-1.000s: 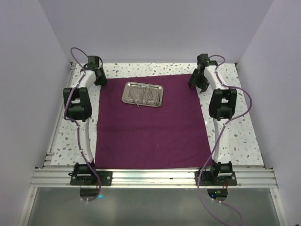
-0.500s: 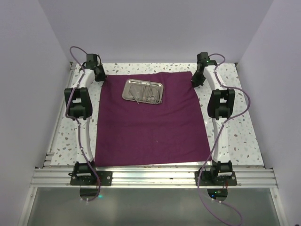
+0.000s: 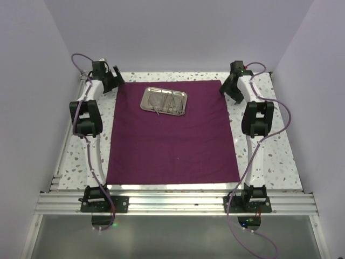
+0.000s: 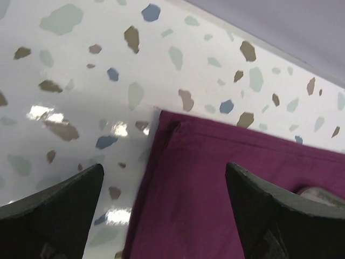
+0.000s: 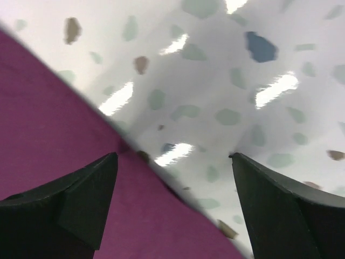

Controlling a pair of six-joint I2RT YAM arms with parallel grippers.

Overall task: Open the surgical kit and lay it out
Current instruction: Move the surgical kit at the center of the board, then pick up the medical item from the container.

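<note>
Cloth (image 3: pixel 172 140), dark purple, lies spread flat over the middle of the desk (image 3: pixel 269 156). The steel tray (image 3: pixel 145 98) rests on it toward 12 o'clock, a little to the 11 side, and the slim instruments (image 3: pixel 167 103) are heaped inside the tray. The left fingers (image 3: pixel 111 81) hang spread apart and empty at the cloth's 11 o'clock corner, one over bare desk and one over the purple. The right fingers (image 3: pixel 233 88) are likewise apart and empty at the 1 o'clock corner. The cloth looks thin, soft and light, so it would likely bunch or drag the tray along if tugged, and its hemmed corners seem the natural hold. The tray appears stiff, smooth and prone to slide on fabric, so it is best taken by its raised rim. The instruments look thin, hard and overlapping, apt to tangle or slip on steel, so each would want a pinch across its shaft. The arms (image 3: pixel 86 116) flank the cloth at 9 and 3 o'clock and could crowd a reach toward the tray.
</note>
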